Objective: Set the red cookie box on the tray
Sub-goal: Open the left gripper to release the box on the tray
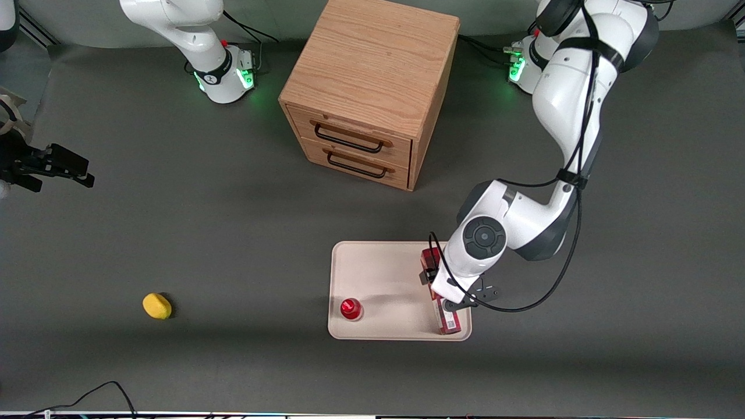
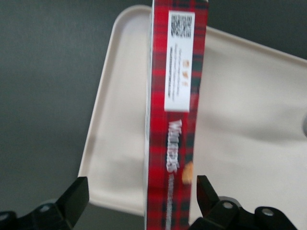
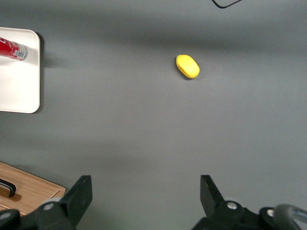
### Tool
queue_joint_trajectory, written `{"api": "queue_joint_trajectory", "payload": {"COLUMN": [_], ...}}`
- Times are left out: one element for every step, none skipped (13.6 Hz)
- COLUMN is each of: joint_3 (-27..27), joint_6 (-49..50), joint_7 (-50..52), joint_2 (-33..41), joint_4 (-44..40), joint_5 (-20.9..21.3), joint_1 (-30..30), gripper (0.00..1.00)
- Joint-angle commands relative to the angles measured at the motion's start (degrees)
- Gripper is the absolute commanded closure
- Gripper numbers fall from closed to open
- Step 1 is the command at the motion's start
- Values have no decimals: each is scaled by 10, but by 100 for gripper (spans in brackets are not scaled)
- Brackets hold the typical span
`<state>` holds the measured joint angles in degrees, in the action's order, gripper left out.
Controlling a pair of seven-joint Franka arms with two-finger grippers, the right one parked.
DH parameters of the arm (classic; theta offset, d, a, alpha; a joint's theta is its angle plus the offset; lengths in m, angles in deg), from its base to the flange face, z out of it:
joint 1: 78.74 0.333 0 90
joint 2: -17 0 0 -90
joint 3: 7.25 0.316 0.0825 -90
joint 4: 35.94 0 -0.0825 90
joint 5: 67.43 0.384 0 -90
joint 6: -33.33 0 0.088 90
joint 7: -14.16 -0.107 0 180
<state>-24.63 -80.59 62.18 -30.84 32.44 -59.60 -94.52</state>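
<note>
Long, slim red tartan cookie box (image 1: pixel 446 317) with a white label panel (image 2: pixel 180 62): lies on the flat, pale cream-pink rectangular tray (image 1: pixel 384 273), along the tray edge toward the working arm's end of the bench, its long axis running from nearer the front camera to farther from it; its middle is covered in the front view by the arm. Claw (image 2: pixel 141 199) of the left arm: positioned directly above the box, fingers (image 2: pixel 76 196) spread apart, one on each long side of the carton; one finger stands clear of the box, the other sits just beside it, and contact cannot be judged. Tray: rounded corners, low rim, resting on the dark grey bench (image 1: pixel 174 233). Small round red-capped item (image 1: pixel 351 308): stands on the same tray, near the corner close to the front camera, well apart from the box. Yellow oval object (image 1: pixel 157 306): on the bench toward the parked arm's end. Light wooden two-drawer cabinet (image 1: pixel 366 93) with dark handles: farther from the front camera than the tray.
</note>
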Motion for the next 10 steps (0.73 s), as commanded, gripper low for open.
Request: {"api": "queue_joint_trajectory", "payload": {"joint_3": [-7,-8,-7,-7,-5,0,2,12,20,33], "joint_6": [106,150,184,219,254,282,298,300,300,300], "joint_7": [2,0,-7,-27,-66,-111,-145,-164,-180,-216], "joint_2": [3,6,20,40,65,101,137,191,242,290], "joint_4": [-63,-82,-89,-89,-86,-78,-49,5,55,99], "joint_5": [-45,-45,-45,-44,-43,-43,-37,-38,-41,-43], "joint_1": [3,5,8,18,30,38,44,51,60,67], "gripper": [0,0,0,0,0,0,0,0,0,0]}}
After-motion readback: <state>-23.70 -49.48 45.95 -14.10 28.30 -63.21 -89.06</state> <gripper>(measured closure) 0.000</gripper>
